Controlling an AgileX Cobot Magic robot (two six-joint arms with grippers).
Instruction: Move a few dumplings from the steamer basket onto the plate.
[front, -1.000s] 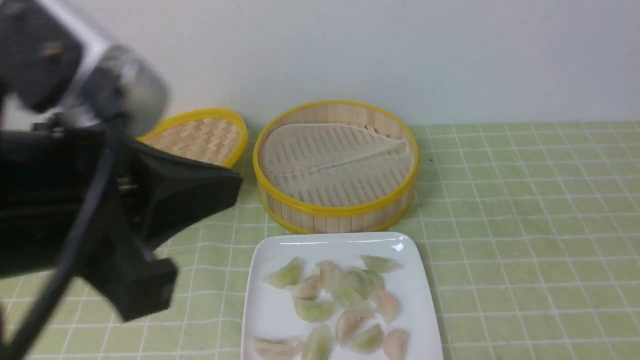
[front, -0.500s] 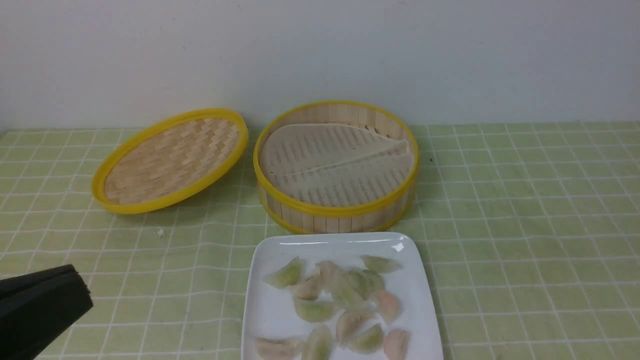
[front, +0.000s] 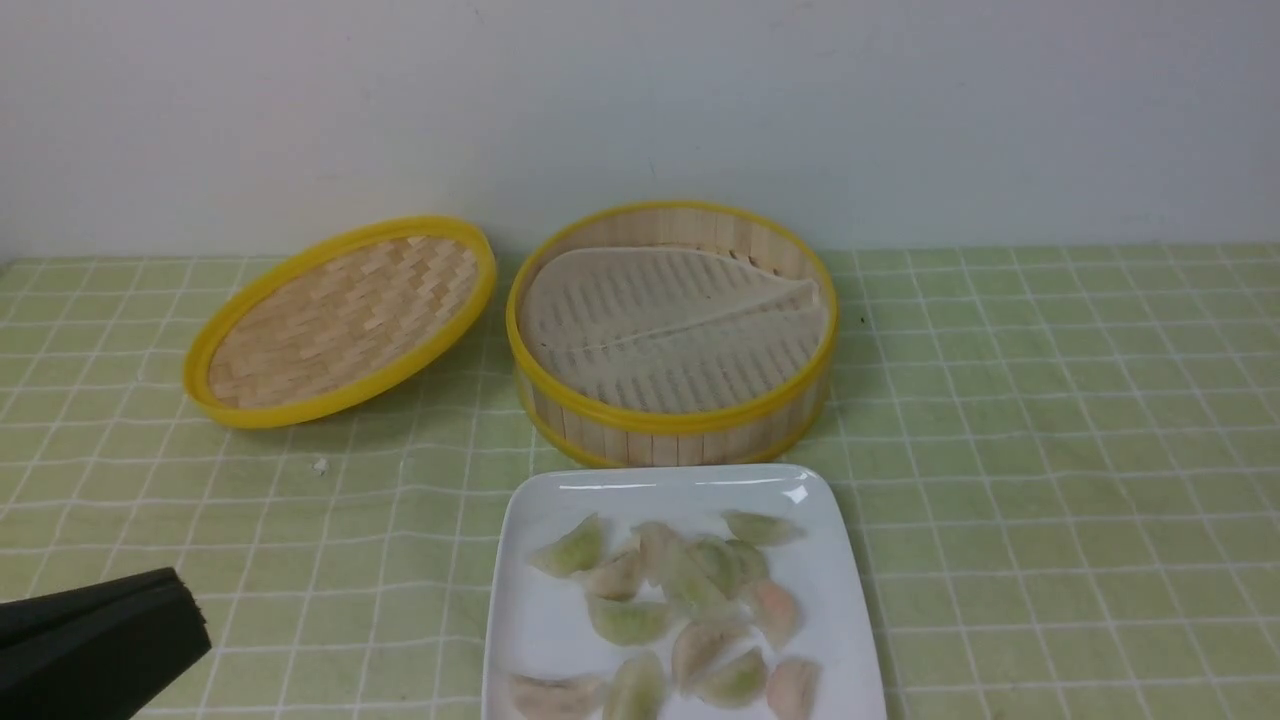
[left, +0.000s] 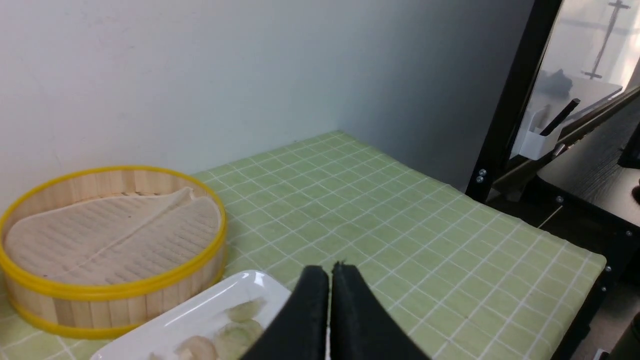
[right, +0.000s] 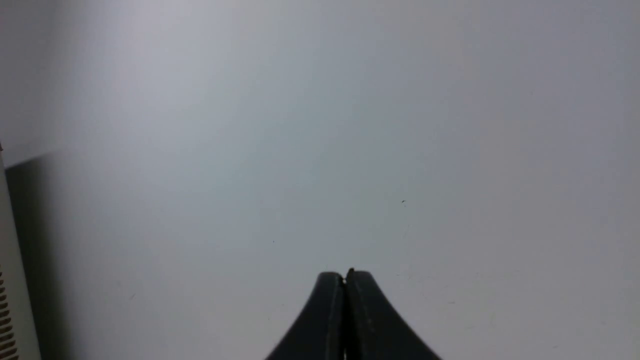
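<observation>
Dumplings all lay on the plate at six o'clock of the emptied steamer basket, and the left gripper, clamped empty, had withdrawn toward eight o'clock, suggesting completion.

From my front camera the plate runs off the bottom edge, cutting the nearest dumplings. Only the left gripper tip pokes in at the corner. My right wrist camera faces blank wall.
</observation>
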